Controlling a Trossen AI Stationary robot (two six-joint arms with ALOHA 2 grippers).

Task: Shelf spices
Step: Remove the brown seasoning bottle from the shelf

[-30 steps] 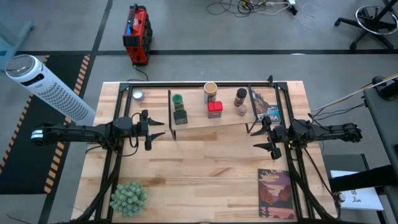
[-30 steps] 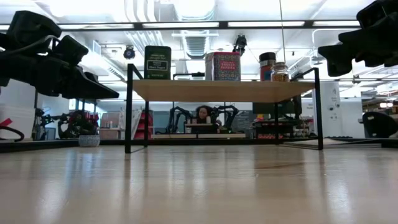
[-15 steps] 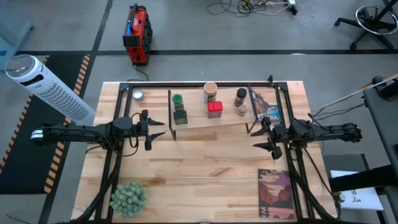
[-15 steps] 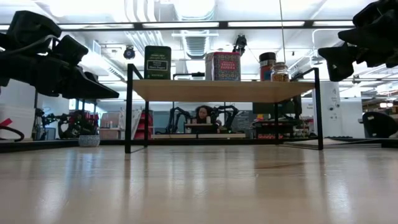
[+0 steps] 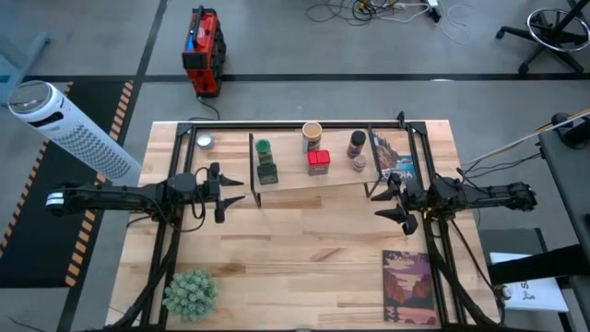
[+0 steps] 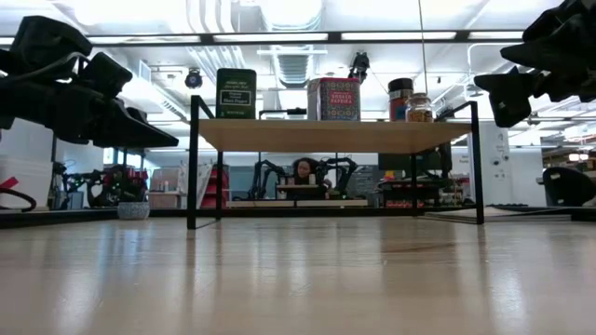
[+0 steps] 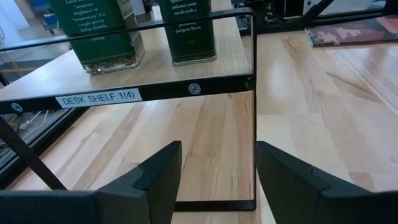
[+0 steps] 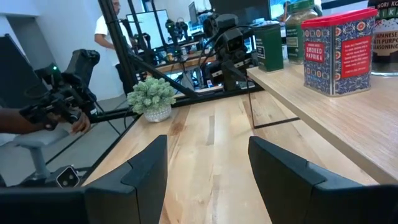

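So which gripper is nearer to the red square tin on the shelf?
Right. The right gripper hangs off the shelf's right end, closer to the red square tin; the left gripper hangs off its left end, slightly farther away.

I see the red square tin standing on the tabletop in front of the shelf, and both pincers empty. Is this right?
Not quite. The red square tin stands on the shelf board, as the high view shows. The left pincer and right pincer are indeed empty.
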